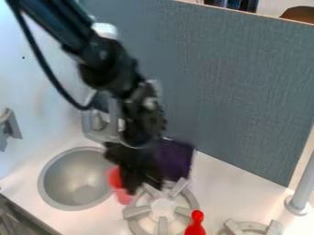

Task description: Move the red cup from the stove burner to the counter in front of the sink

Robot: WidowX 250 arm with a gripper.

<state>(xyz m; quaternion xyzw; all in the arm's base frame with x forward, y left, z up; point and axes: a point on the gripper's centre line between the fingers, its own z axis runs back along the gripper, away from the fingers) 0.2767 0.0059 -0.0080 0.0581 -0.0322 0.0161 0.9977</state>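
Black two-finger gripper (142, 180) hangs down by the near-left edge of the round grey stove burner (162, 209), between it and the round grey metal-look sink bowl (76, 179). Can't tell from my end if it's apart, together or clamped on something. Nearest to it: a smooth red plastic-looking piece (114, 178), on the sink side, partly hidden by the gripper, its paler lower part at the counter strip between sink and burner. Full shape unclear, can't say if it's touching the gripper. There's also a dark purple cloth-like piece by the gripper, near the grey divider wall (239, 92), can't say if it's held. A red bowling-pin-shaped piece (195, 224) is at the burner's right edge. My guess on handling: red piece is light, stiff, a bit slick, not fragile, so a moderate squeeze across its narrower middle, not the rounded end, where it could roll out. Watch the sink rim, one nudge and it may tip in. Purple one looks soft, likely light; I'd want the grip near the top, clear of the burner's raised prongs.
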